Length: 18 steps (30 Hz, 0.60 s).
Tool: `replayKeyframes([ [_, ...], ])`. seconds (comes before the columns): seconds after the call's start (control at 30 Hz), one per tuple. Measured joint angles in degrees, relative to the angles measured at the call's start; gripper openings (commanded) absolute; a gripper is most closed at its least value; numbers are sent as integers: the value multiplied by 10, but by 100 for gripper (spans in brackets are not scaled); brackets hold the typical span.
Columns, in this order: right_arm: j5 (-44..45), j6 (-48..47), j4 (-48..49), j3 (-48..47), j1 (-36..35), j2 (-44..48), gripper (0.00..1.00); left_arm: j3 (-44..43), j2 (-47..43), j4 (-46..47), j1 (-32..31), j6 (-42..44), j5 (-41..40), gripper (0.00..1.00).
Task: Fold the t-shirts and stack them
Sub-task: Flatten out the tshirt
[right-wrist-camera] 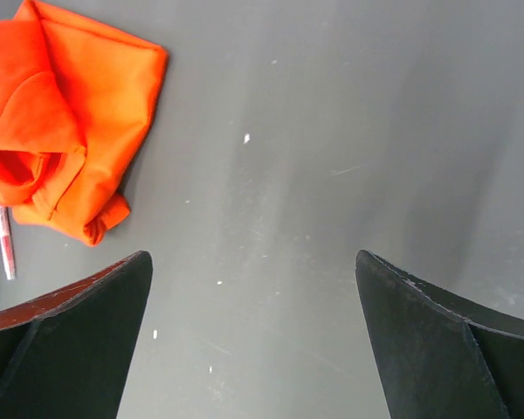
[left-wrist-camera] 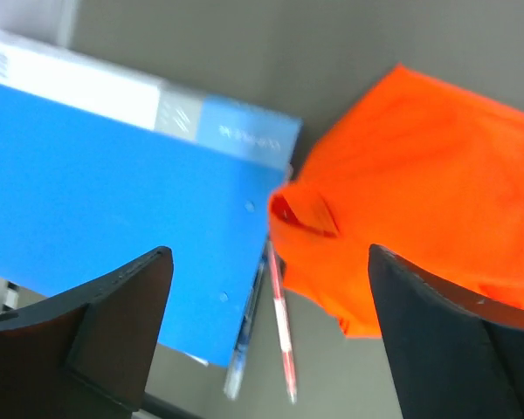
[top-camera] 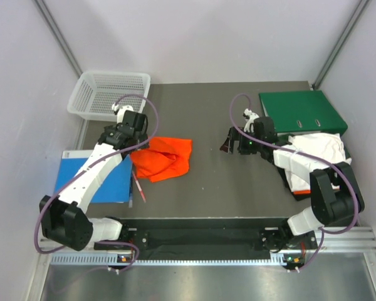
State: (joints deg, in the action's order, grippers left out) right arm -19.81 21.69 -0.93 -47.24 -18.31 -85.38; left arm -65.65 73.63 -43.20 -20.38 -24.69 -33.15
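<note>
The orange t-shirt lies bunched left of centre on the table, just beside a blue binder. The left gripper hovers over the shirt's left edge, fingers wide and empty, apparently lining up a grasp. The right gripper, equally wide and empty, hangs right of the shirt, likely ready to help. A white t-shirt lies far right.
</note>
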Motion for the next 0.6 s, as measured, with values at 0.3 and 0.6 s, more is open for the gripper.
replayKeyframes([
  [0.3, 0, 0, 1, -1, -7, -7, 100, 28, 1, 32, 2, 24, 106, 99],
  [0.6, 0, 0, 1, -1, -8, -15, 100, 29, 83, 63, 2, 25, 106, 70],
])
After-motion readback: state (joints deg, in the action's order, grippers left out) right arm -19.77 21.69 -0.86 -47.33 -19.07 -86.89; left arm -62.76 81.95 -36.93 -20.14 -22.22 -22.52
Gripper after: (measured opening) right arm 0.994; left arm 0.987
